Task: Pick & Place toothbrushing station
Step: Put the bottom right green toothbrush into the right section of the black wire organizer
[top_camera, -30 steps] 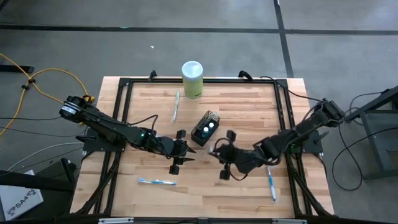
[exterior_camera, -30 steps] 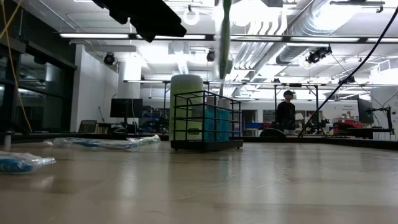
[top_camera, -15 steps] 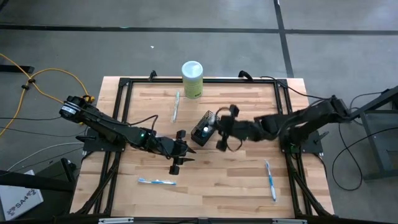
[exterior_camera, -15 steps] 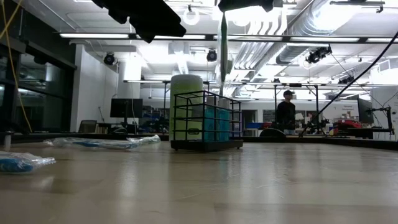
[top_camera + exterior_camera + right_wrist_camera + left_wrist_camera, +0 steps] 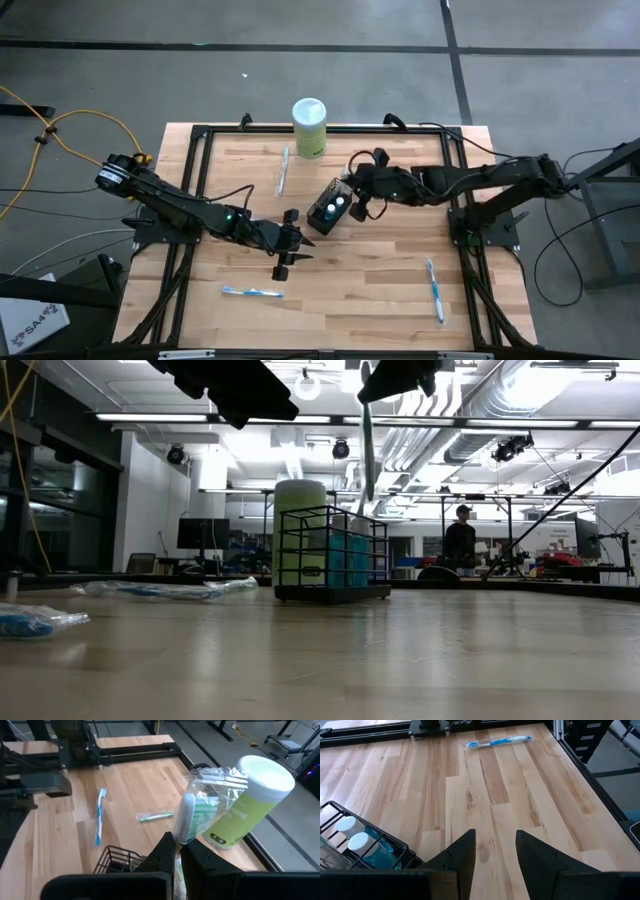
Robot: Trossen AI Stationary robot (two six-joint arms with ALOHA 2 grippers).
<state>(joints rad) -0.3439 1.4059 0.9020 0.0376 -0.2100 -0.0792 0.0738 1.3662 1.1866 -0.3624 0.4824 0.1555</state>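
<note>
The right hand [image 5: 352, 193] is positioned above the right edge of the black wire-mesh holder [image 5: 330, 206], which stands near the centre of the bench [image 5: 400, 290]. Its fingers are pressed together, pinching a wrapped toothbrush [image 5: 186, 822] upright; in the low view this toothbrush hangs tilted over the holder, with its lower end at the level of the holder's top rim. Whether the tip is inside the holder cannot be told. Two teal white-capped tubes [image 5: 357, 843] stand inside the holder. The left hand [image 5: 291, 240] waits just left of and nearer than the holder, above the bench, with its fingers [image 5: 462, 855] spread and holding nothing. The pale green canister [image 5: 309, 127] with a white lid stands at the far edge of the bench, beyond the holder. Three further toothbrushes lie flat on the bench: one [image 5: 282, 171] left of the canister, one [image 5: 252, 292] near the left front, and one [image 5: 435, 290] near the right front. A person [image 5: 460, 540] stands in the room behind the bench.
</note>
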